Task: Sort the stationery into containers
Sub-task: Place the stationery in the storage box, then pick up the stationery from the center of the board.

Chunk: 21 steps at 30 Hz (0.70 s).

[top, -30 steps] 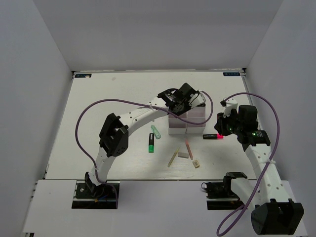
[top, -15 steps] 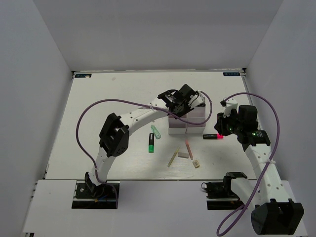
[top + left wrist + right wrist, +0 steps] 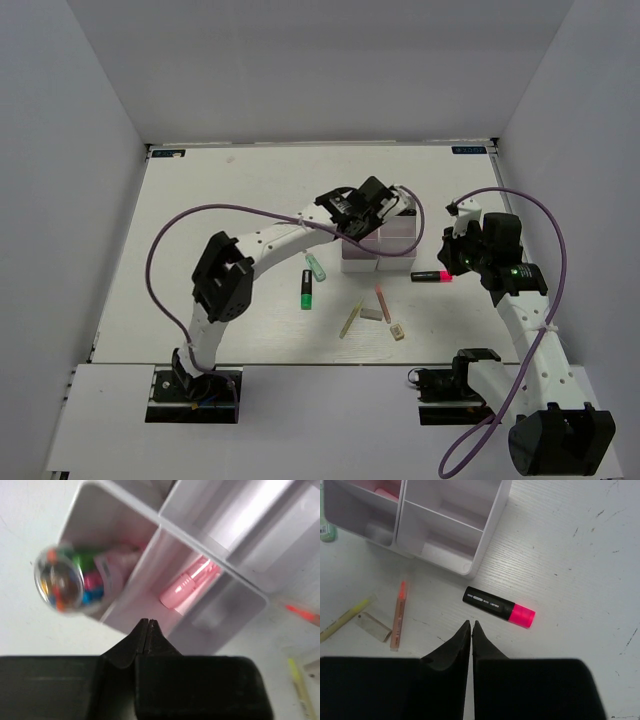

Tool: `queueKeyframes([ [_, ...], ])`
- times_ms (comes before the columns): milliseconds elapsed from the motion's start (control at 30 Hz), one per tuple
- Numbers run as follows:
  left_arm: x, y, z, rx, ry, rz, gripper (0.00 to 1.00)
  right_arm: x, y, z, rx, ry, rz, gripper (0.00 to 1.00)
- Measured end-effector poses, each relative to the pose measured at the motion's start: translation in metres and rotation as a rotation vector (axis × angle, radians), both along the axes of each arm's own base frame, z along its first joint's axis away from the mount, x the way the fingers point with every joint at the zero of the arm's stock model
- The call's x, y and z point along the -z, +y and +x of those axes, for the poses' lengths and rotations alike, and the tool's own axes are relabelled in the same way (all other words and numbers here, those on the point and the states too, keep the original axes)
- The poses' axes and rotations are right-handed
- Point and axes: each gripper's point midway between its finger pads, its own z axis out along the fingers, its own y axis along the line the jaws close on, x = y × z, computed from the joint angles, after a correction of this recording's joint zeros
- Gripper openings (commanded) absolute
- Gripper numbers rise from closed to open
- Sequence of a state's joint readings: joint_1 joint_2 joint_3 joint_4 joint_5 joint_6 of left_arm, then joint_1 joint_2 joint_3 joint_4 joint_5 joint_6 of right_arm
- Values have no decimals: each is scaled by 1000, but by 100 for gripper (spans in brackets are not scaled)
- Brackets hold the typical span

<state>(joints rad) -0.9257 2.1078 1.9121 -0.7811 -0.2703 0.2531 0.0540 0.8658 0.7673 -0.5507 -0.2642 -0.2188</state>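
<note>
Surface [image 3: 200,250], white and scuffed, is carrying everything. The left arm is stretching from the near left across to the middle, and the right arm is rising along the right side.

The block of six white bins [image 3: 397,246] is sitting at the centre. The left end effector [image 3: 365,205] is hanging over its far left part. In the left wrist view its fingers are pressing together [image 3: 148,622] and pinching nothing. Below them a pink marker [image 3: 187,582] is lying in one compartment. The compartment next to it is holding a blurred many-coloured item that I cannot identify.

The right end effector [image 3: 471,624] is hovering just right of the bins, fingers squeezed together and gripping nothing. It is pointing down at the black-pink marker [image 3: 498,610], which is lying on the surface just beside the block's near right corner, apart from both fingers.

Left of the bins, the black-green marker [image 3: 306,290] and the mint-green marker [image 3: 316,266] are lying close together. Near of the bins, the cream stick [image 3: 350,320] and the pink stick [image 3: 382,301] are lying with the grey eraser [image 3: 371,313] between them. The tan eraser [image 3: 398,333] is sitting just near and right of the pink stick.
</note>
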Motion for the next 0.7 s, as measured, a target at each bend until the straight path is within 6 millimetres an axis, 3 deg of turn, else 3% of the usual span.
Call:
queueKeyframes([
  [33, -1, 5, -6, -17, 1, -8, 6, 0, 0, 0, 1, 1, 0, 20],
  [67, -2, 16, -14, -27, 2, -8, 23, 0, 0, 0, 3, 1, 2, 37],
  [100, -4, 30, -23, -67, 11, -15, 32, 0, 0, 0, 6, 2, 4, 54],
  [133, -8, 44, -34, -132, 26, -43, 35, 0, 0, 0, 9, 3, 4, 79],
  [167, -14, 59, -43, -208, 39, -86, 46, 0, -1, 0, 11, 4, 2, 83],
  [200, -22, 76, -52, -306, 62, -142, 54, 0, -1, 0, 9, 2, -2, 83],
  [233, -30, 92, -56, -408, 86, -198, 58, 0, -1, 0, 7, 1, -4, 68],
  [300, -40, 122, -51, -613, 127, -318, 58, 1, -2, 0, 4, 0, -9, 39],
  [367, -36, 147, -41, -798, 164, -397, 59, 2, -1, 0, 6, 6, -6, 14],
  [433, -20, 162, -34, -963, 214, -428, 59, 2, -1, 0, 10, 10, -1, 22],
  [467, -8, 163, -33, -1019, 247, -427, 59, 2, -1, 0, 12, 10, 0, 40],
  [533, 15, 159, -36, -1112, 322, -415, 61, 2, -2, 0, 17, 11, 1, 52],
  [700, 64, 141, -44, -1284, 509, -404, 62, 2, -3, 1, 18, 9, -6, 42],
])
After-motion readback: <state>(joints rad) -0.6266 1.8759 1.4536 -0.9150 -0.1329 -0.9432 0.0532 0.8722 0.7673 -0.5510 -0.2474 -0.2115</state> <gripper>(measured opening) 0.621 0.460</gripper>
